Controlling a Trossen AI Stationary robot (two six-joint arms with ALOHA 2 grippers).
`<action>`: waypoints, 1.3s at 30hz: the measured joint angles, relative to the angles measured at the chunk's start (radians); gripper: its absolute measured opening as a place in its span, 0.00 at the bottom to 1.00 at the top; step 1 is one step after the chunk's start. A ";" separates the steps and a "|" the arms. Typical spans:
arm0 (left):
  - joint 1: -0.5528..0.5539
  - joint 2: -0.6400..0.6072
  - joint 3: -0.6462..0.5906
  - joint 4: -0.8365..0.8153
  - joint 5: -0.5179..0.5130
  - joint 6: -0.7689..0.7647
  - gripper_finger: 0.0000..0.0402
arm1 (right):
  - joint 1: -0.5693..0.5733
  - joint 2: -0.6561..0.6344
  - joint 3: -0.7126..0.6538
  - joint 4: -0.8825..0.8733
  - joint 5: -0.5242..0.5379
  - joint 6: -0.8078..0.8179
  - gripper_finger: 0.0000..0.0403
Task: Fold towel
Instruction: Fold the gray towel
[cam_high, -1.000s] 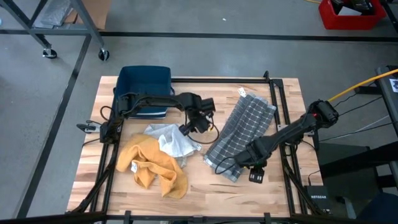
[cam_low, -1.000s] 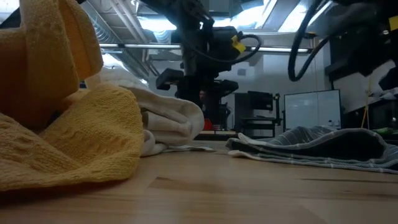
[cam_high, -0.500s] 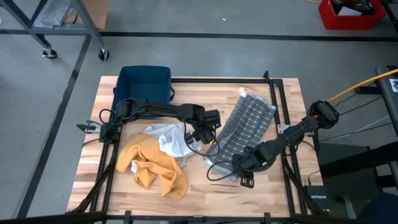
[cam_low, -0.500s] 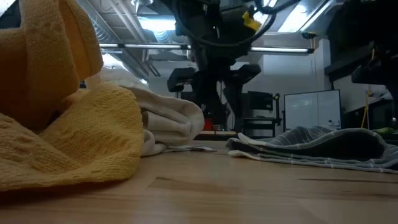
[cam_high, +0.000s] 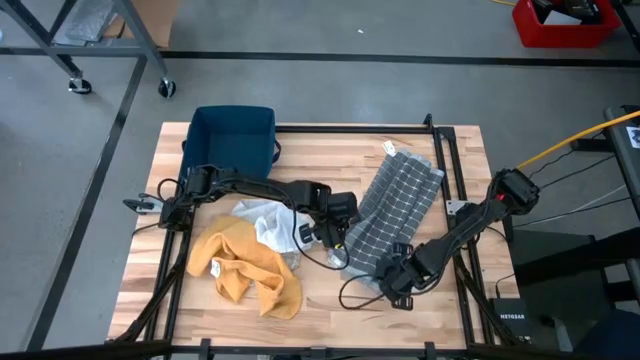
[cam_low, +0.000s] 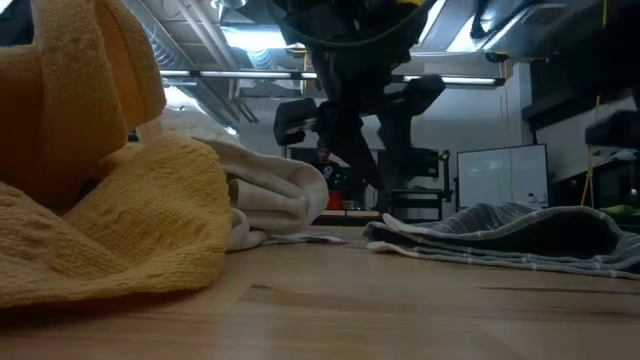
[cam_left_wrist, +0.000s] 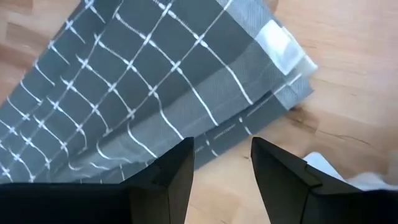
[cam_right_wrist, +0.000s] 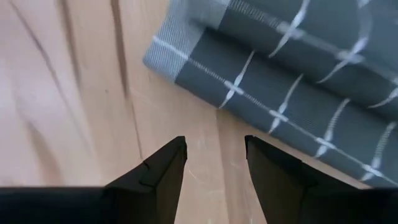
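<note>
Grey checked towel (cam_high: 395, 210) lying right of table centre, left gripper (cam_high: 335, 238) at its nine o'clock edge, right gripper (cam_high: 395, 285) at its six o'clock corner, both parted, gripping nothing.

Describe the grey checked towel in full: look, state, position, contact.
The grey checked towel is dark grey woven cloth with thin white grid lines and a paler striped hem. It lies loosely folded in overlapping layers, slanting across the right half of the wooden table. Both open hands, left hand and right hand, hover at its near edge, neither gripping it.
</note>
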 joint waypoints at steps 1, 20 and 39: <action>-0.004 0.000 -0.012 0.022 0.000 0.000 0.38 | 0.000 0.016 0.000 0.003 0.000 0.000 0.44; -0.018 -0.001 -0.259 0.381 -0.113 0.086 0.38 | -0.002 0.061 0.017 -0.013 0.067 0.019 0.44; -0.018 -0.001 -0.259 0.388 -0.119 0.071 0.38 | -0.002 0.106 0.187 -0.200 0.137 -0.127 0.44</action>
